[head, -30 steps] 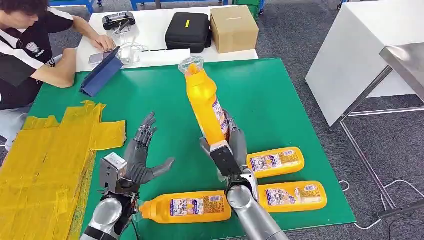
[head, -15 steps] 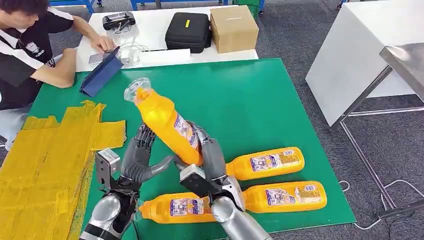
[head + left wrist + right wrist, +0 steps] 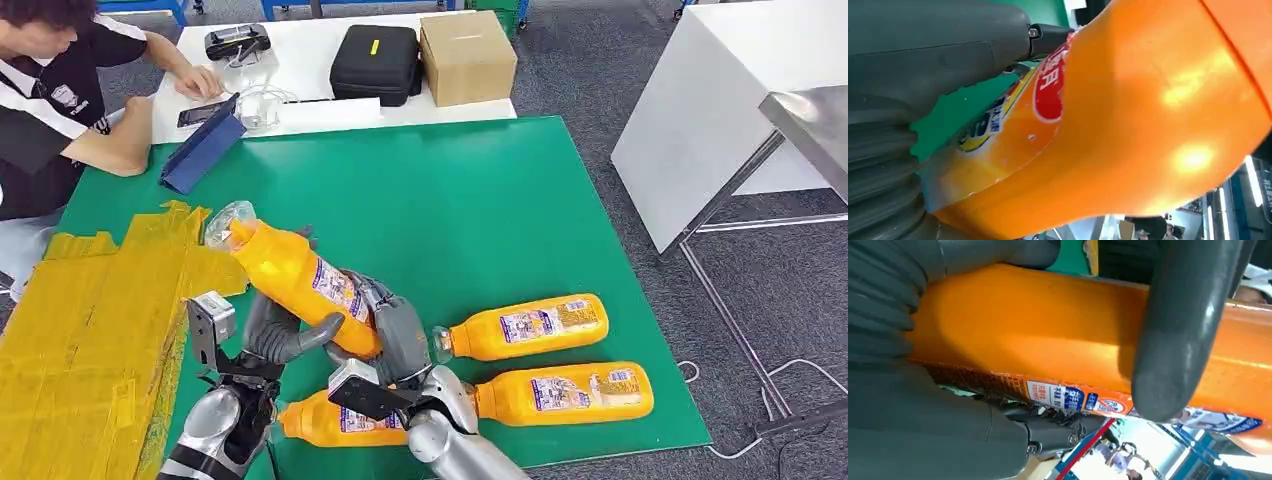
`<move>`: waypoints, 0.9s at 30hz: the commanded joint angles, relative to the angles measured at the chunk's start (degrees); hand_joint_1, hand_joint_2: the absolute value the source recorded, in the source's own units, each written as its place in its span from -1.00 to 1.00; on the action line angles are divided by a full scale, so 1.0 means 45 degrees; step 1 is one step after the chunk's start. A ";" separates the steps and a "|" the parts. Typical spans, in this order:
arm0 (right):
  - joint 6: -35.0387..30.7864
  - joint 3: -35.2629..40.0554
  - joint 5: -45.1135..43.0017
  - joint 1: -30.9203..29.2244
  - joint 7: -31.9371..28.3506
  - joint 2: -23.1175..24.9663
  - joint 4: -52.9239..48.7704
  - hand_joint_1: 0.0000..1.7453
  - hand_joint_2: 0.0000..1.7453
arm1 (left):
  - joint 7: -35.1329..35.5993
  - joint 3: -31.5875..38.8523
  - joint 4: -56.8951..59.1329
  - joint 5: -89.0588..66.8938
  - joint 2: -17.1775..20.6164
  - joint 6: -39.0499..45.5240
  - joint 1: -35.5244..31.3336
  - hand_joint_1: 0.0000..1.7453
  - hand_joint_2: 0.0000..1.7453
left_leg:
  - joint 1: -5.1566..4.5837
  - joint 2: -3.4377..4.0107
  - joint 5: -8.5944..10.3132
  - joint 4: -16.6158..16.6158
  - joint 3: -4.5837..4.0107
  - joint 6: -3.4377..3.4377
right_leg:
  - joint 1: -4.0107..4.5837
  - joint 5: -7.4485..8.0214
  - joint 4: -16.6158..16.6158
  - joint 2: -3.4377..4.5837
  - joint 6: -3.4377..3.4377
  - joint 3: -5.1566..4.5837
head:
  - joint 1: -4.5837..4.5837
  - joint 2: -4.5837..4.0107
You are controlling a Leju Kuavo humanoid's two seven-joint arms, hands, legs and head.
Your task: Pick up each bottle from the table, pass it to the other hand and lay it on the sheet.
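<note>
Right hand (image 3: 392, 335) grips the lower body of an orange bottle (image 3: 300, 280), fingers wrapped round it; right wrist view confirms thumb and fingers (image 3: 1173, 340) clamped across the orange body (image 3: 1048, 335). Bottle is off the green table mat (image 3: 480, 210), tilted, clear cap end pointing up and toward the yellow sheet (image 3: 90, 320), cap over the sheet's near edge

Left hand (image 3: 270, 335) sits directly under the held bottle, palm up, thumb lying across the bottle's near side. Left wrist view shows the bottle (image 3: 1128, 115) lying right against the thumb (image 3: 948, 55). The left fingers have not closed on it, they're behind the bottle

Relative to the held bottle:
- second orange bottle (image 3: 525, 326) lying flat on the mat, beside the right hand on the side away from the sheet, cap toward the hand
- third orange bottle (image 3: 565, 392) lying flat, just nearer the robot than the second, parallel to it
- fourth orange bottle (image 3: 315, 420) lying flat below the hands, partly hidden by the right forearm

Far side of the mat from the held bottle: blue folder (image 3: 203, 145) on the mat edge, person (image 3: 70, 95) seated at the white table (image 3: 300, 110) with a black case (image 3: 375, 63) and cardboard box (image 3: 466, 55) on it
</note>
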 commanded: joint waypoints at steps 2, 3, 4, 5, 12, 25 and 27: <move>0.0109 0.0899 0.0087 -0.0557 -0.0030 -0.0162 0.1454 1.00 1.00 | -0.0025 0.0011 0.0681 0.0526 0.0173 -0.0486 -0.0548 -1.00 1.00 | 0.0013 -0.0031 -0.0013 -0.0005 0.0050 -0.0007 | 0.0013 -0.0013 -0.0015 -0.0018 -0.0016 0.0059 | 0.0000 0.0000; 0.0094 0.0905 0.0081 -0.0558 -0.0041 -0.0166 0.1457 1.00 1.00 | -0.0066 0.0045 0.0627 0.0607 0.0154 -0.0522 -0.0526 -1.00 1.00 | 0.0019 -0.0031 -0.0022 -0.0002 0.0069 -0.0008 | 0.0019 -0.0019 -0.0016 -0.0014 -0.0021 0.0079 | 0.0000 0.0000; 0.0086 0.0903 0.0076 -0.0566 -0.0043 -0.0176 0.1454 1.00 1.00 | -0.0079 0.0070 0.0604 0.0636 0.0151 -0.0527 -0.0532 -1.00 1.00 | 0.0025 -0.0030 -0.0029 0.0003 0.0079 -0.0010 | 0.0024 -0.0022 -0.0016 -0.0011 -0.0024 0.0090 | 0.0000 0.0000; 0.0086 0.0903 0.0076 -0.0566 -0.0043 -0.0176 0.1454 1.00 1.00 | -0.0079 0.0070 0.0604 0.0636 0.0151 -0.0527 -0.0532 -1.00 1.00 | 0.0013 -0.0029 -0.0014 -0.0005 0.0049 -0.0006 | 0.0012 -0.0013 -0.0015 -0.0016 -0.0016 0.0058 | 0.0000 0.0000; -0.0049 0.0800 -0.0014 -0.0530 -0.0023 -0.0224 0.1292 1.00 1.00 | -0.0099 0.0108 0.0530 0.0683 0.0080 -0.0486 -0.0539 1.00 1.00 | 0.0009 -0.0030 -0.0006 -0.0006 0.0031 -0.0004 | 0.0007 -0.0009 -0.0011 -0.0020 -0.0013 0.0039 | 0.0000 0.0000; 0.0141 0.0316 -0.0548 -0.0293 0.0022 -0.0434 -0.0028 1.00 1.00 | -0.0146 -0.0091 0.0429 0.0349 0.0127 -0.0243 -0.0630 1.00 1.00 | 0.0016 -0.0049 -0.0016 0.0006 0.0047 -0.0006 | 0.0015 -0.0019 -0.0008 -0.0033 -0.0018 0.0059 | 0.0000 0.0000; 0.0170 0.0303 -0.0551 -0.0274 0.0038 -0.0464 -0.0174 1.00 1.00 | -0.0146 -0.0094 0.0399 0.0346 0.0126 -0.0238 -0.0633 1.00 1.00 | 0.0015 -0.0050 -0.0013 0.0007 0.0034 -0.0004 | 0.0014 -0.0018 -0.0006 -0.0037 -0.0016 0.0047 | 0.0000 0.0000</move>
